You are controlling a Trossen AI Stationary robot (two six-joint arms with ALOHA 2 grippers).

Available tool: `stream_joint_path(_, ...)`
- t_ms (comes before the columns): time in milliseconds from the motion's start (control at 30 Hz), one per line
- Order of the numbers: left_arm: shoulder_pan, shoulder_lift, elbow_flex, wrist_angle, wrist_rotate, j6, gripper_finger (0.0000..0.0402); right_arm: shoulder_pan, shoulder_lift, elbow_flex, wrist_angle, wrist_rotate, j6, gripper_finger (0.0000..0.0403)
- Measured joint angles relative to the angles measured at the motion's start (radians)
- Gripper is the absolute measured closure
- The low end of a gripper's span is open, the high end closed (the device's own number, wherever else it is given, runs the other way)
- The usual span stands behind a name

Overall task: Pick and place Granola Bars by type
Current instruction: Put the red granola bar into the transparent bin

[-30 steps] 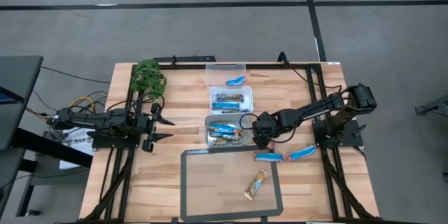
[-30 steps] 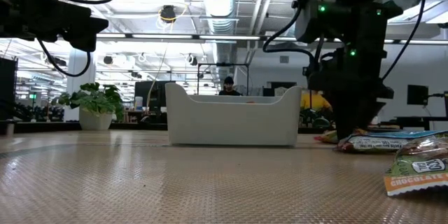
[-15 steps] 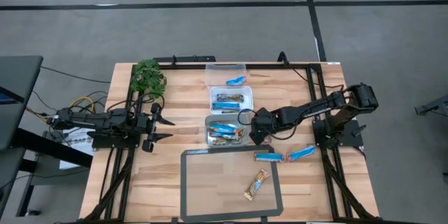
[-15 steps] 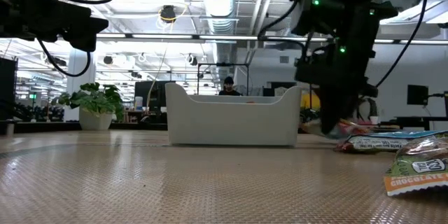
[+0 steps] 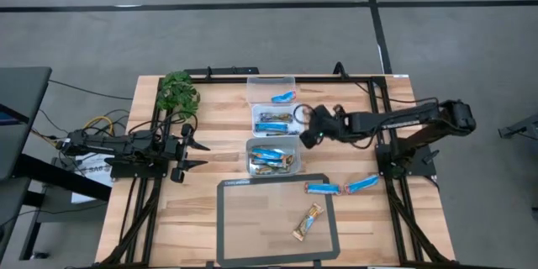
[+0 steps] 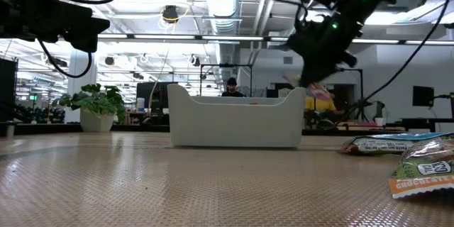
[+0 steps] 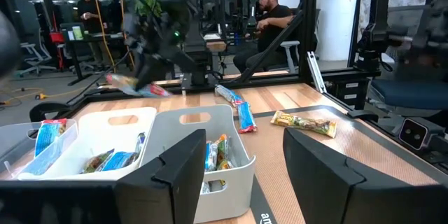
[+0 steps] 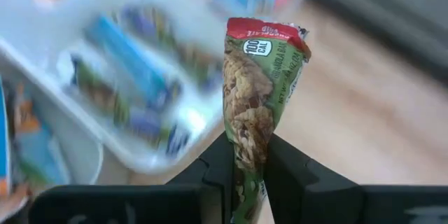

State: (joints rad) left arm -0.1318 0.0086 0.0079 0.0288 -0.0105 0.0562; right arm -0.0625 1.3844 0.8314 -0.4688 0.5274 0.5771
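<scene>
1. right end effector (image 5: 309,135) is up off the tabletop (image 5: 210,218), fingers clamped on a green-and-red wrapped granola bar (image 8: 260,105) that stands upright between them in the right wrist view.
2. just beside it, on the side away from its arm, sits the middle bin (image 5: 278,119) of a row of three white bins, with blue-wrapped bars in it.
3. the near bin (image 5: 273,157), closer to the front edge than the end effector, holds blue and brownish bars; the far bin (image 5: 271,91) beyond it holds one blue bar.
4. back toward the right arm's base and nearer the front edge, two blue bars (image 5: 322,188) (image 5: 362,184) lie loose on the wood, touching end to end.
5. a tan bar (image 5: 308,221) lies inside the dark-framed mat (image 5: 227,248), well apart from the end effector.
6. left end effector (image 5: 192,153) waits at the far side of the tabletop, fingers spread, nothing in them, near the green plant (image 5: 177,92).
</scene>
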Motion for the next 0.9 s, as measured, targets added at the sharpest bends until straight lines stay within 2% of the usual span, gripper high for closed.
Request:
stream_joint_path(133,0.000,0.000,0.000,0.000,0.000,0.000,0.0216,-0.049,-0.021,0.010,0.148,0.027,-0.267,0.0348)
stream_joint_path(267,0.000,0.000,0.000,0.000,0.000,0.000,0.0216,-0.090,0.016,0.062,0.265,0.025,-0.532,0.0348)
stream_joint_path(700,0.000,0.000,0.000,0.000,0.000,0.000,0.0216,-0.223,0.376,0.459,0.239,0.026,-1.161,0.0348)
stream_joint_path(900,0.000,0.000,0.000,0.000,0.000,0.000,0.0216,-0.256,0.525,0.621,0.225,0.079,-1.314,0.0348)
